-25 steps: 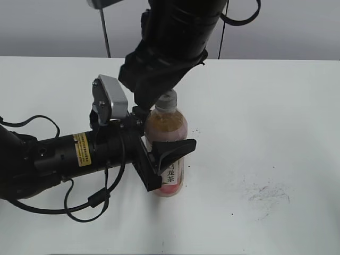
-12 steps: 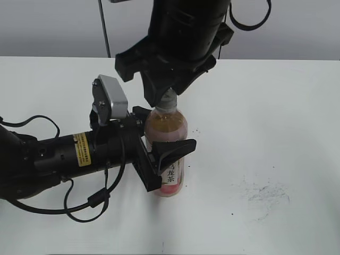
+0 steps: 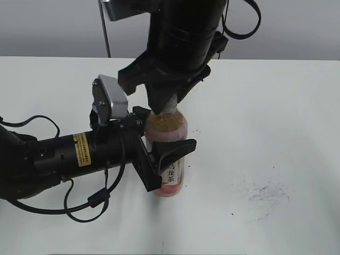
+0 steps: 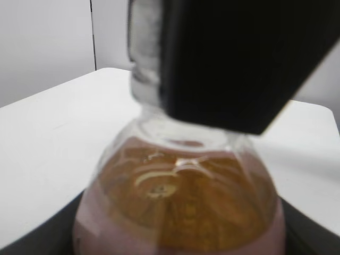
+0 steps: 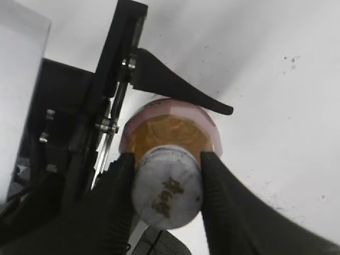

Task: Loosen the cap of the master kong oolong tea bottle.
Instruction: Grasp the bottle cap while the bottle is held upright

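Both grippers were clamped: my left gripper (image 3: pixel 166 158) pinched the upright master kong oolong tea bottle (image 3: pixel 169 139), right gripper (image 5: pixel 166 197) squeezed the cap (image 5: pixel 167 187).

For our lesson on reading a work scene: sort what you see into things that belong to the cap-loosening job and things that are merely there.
Belongs to the job:
cap
master kong oolong tea bottle
right gripper, shut on the cap
left gripper, clamping the bottle's body

Merely there:
white table
dark scuff marks on it
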`<state>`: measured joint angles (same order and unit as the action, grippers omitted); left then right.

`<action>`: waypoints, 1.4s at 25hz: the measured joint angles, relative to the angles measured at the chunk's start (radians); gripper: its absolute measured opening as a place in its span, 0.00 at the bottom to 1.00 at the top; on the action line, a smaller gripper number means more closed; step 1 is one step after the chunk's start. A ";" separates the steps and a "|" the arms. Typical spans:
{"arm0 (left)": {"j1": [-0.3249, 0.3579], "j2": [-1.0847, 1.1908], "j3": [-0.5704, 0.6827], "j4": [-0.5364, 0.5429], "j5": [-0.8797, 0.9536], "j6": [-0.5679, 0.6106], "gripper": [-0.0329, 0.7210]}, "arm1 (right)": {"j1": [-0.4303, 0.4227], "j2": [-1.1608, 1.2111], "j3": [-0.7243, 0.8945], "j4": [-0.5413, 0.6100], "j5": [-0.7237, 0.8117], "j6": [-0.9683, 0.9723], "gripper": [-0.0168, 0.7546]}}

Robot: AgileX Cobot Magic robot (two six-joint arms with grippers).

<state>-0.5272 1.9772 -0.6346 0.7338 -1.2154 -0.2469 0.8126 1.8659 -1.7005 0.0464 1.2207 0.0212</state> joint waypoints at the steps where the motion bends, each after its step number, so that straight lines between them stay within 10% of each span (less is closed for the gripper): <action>1: 0.000 0.000 0.000 0.000 0.000 0.000 0.63 | 0.000 0.000 0.000 -0.002 0.000 -0.014 0.38; 10: 0.000 0.000 0.000 0.003 0.000 0.001 0.63 | 0.000 0.000 0.000 0.001 0.001 -0.343 0.38; 29: -0.001 0.000 -0.001 0.005 -0.001 0.013 0.63 | 0.002 -0.001 0.000 0.045 0.005 -1.757 0.36; 35: -0.001 0.000 -0.005 -0.009 0.007 -0.007 0.63 | 0.005 -0.001 0.000 0.050 0.002 -1.898 0.17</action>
<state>-0.5281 1.9772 -0.6398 0.7247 -1.2083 -0.2540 0.8174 1.8649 -1.7005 0.0967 1.2224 -1.8767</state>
